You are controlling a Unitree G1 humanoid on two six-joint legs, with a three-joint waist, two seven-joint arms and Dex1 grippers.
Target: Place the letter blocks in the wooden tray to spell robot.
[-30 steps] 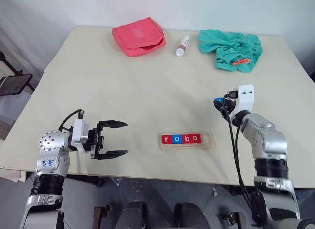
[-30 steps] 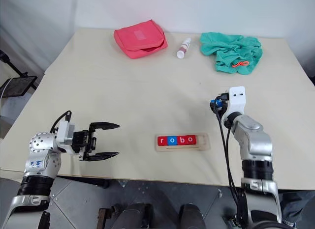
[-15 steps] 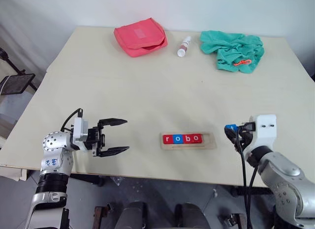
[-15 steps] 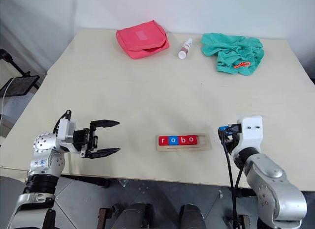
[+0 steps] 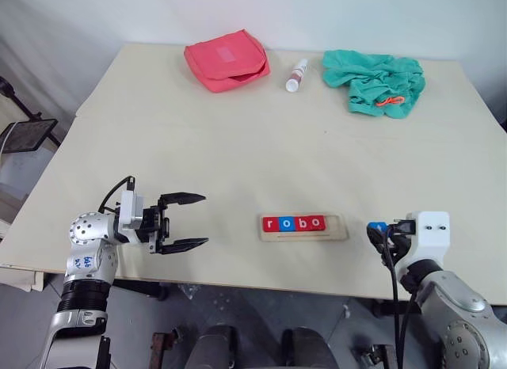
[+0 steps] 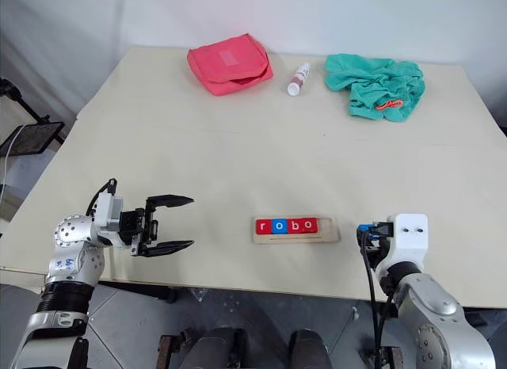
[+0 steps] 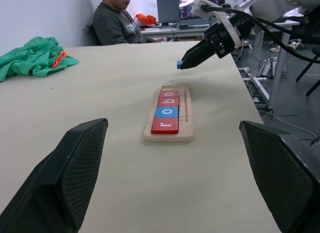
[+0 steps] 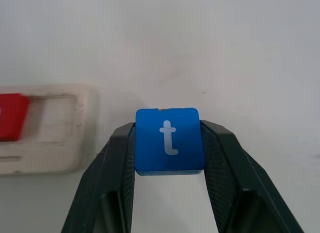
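Note:
The wooden tray (image 5: 336, 228) lies near the table's front edge. In it four letter blocks read r (image 5: 270, 223), o (image 5: 285, 223), b (image 5: 300, 222), o (image 5: 315, 222), in red, blue, red, red. Its right end is bare. My right gripper (image 5: 375, 229) hovers just right of the tray, shut on a blue letter block with a white t (image 8: 167, 133), which sits face up between both fingers. My left gripper (image 5: 190, 220) stands open well left of the tray, pointing at it with nothing between its fingers.
At the table's far edge lie a red pouch (image 5: 226, 58), a small white bottle (image 5: 295, 74) and a crumpled green cloth (image 5: 376, 80). A person (image 7: 117, 23) sits at a desk beyond the table's right side.
My right gripper, holding the t block, has drawn back from mid-table towards the front edge and sunk lower. The left gripper has stayed where it was.

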